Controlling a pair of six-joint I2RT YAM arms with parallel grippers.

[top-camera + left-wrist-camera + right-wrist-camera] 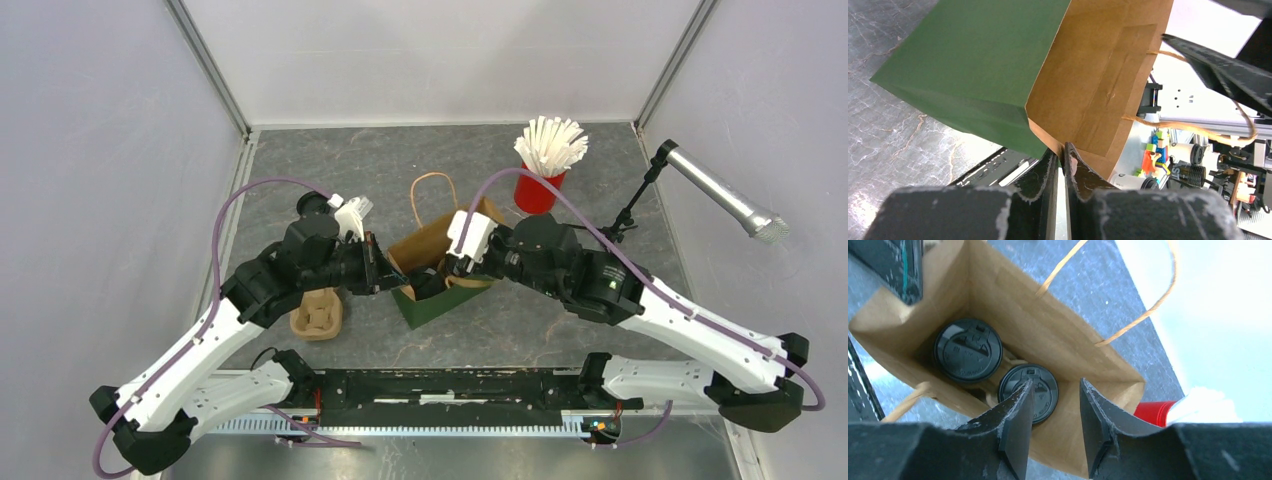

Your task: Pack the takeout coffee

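Green outside and plain brown inside, the tall paper bag [445, 305] sits on the grey marbled table [560, 330] between my two arms, with its mouth open and its thin twine handles [1143, 315] arching away from the rim. From the right wrist camera I look straight down into the bag. Both takeout coffee cups are at its bottom, side by side, and only their tops show: one round black plastic lid [968, 351] lies toward the bag's narrow end, and the second black lid [1044, 387] is just beside it, partly hidden behind one of my fingers. My left gripper [1063, 152] comes at the bag from the left side and its black fingers are pressed together on the rim, pinching the paper edge at a corner of the mouth. My right gripper [1055, 384] hangs over the bag's mouth with its jaws spread apart and nothing between them, above the second lid without touching it. A brown moulded-pulp cup carrier [318, 315] lies just left of the bag, partly under my left arm. A red plastic cup of white straws [537, 190] stands beyond the bag's far right corner. A grey microphone on a black stand [720, 195] is well off to the bag's right.
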